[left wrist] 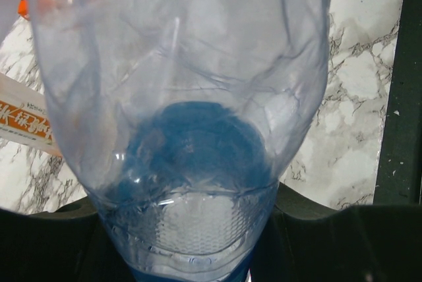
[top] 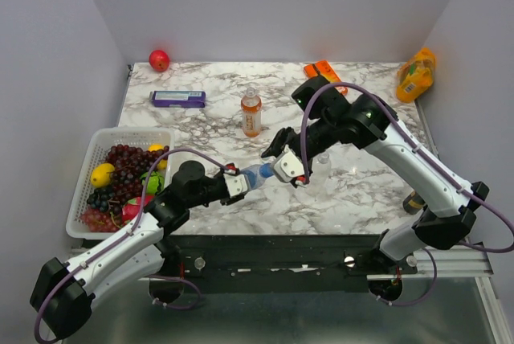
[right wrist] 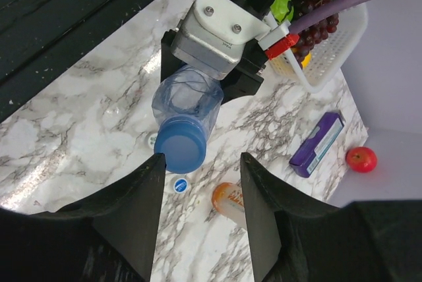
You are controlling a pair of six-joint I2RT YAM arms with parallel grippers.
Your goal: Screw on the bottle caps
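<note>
While the white basket (top: 79,199) at the left holds grapes (top: 128,159) and a lemon (top: 102,174), the left gripper (top: 239,182) clamps a crumpled clear bottle (right wrist: 188,101) level above the table (top: 361,199), blue cap (right wrist: 179,152) on it. The right gripper (right wrist: 201,163) has its jaws apart, flanking that cap. An orange bottle (top: 251,115) and a second clear bottle (top: 322,164) stand upright: three bottles. One loose whitish cap (right wrist: 179,184), perhaps two.

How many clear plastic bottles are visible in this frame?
3. The orange-liquid bottle stands mid-table. The blue-capped bottle lies sideways in the left gripper. The all-clear bottle stands just right of it, beside the right arm. No others show.
</note>
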